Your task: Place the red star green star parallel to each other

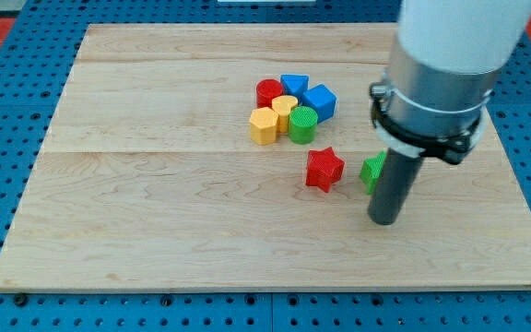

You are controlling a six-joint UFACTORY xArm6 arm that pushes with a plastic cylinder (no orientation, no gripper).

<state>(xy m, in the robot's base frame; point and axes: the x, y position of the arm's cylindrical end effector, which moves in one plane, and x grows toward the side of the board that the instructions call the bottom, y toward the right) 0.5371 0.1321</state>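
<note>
My tip (384,219), a bare rod with no claw to clench, sat at five o'clock of the red star (324,170), partly hiding the green star (371,171)

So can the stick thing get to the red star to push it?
Probably yes. My tip sits just to the view's right of the red star, with bare board between them. The green star is beside the rod, not in that path.

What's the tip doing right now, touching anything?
My tip: no gripper, holds nothing; it sits just clear in front of the green star, which it partly hides, right of the red star.
</note>
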